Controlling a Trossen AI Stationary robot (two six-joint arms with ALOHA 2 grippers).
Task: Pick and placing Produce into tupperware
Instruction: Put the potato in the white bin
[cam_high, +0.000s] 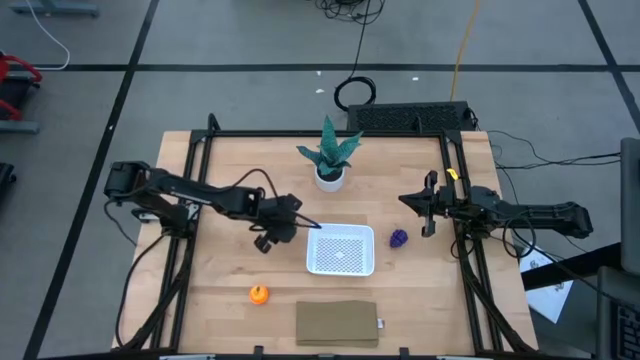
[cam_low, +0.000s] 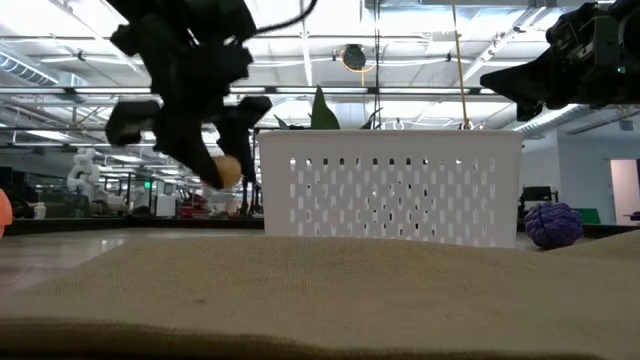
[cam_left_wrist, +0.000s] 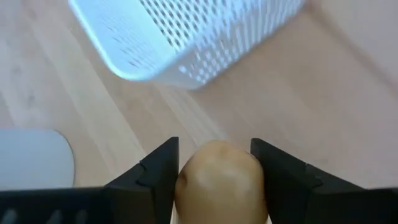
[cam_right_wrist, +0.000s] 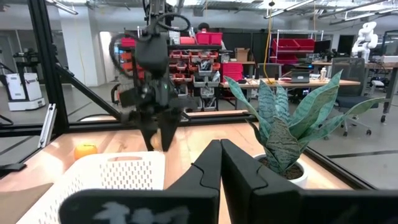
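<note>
My left gripper (cam_high: 291, 224) (cam_low: 222, 150) hangs just left of the white mesh tupperware (cam_high: 341, 250) (cam_low: 390, 186) (cam_left_wrist: 186, 37), shut on the tan oval fruit (cam_left_wrist: 219, 182) (cam_low: 227, 171). The orange round fruit (cam_high: 259, 294) (cam_right_wrist: 86, 150) lies on the table near the front, left of the tupperware. The dark purple fruit (cam_high: 399, 238) (cam_low: 553, 224) rests on the table right of the tupperware. My right gripper (cam_high: 430, 216) (cam_right_wrist: 221, 163) hovers shut beyond the purple fruit, toward the right edge, touching nothing. My left gripper pinches the tan oval fruit by its two sides (cam_left_wrist: 186, 177) between its fingers (cam_left_wrist: 158, 171). The fingers come from above, slanting down toward the tupperware. The fruit sits lifted clear of the table, its end showing below the fingertips (cam_low: 240, 135) in the low view.
A green potted plant (cam_high: 330, 160) (cam_right_wrist: 292, 124) stands behind the tupperware near the far edge. A flat olive-brown pad (cam_high: 337, 323) lies at the near edge in front of the tupperware. Black frame rails run along both table sides.
</note>
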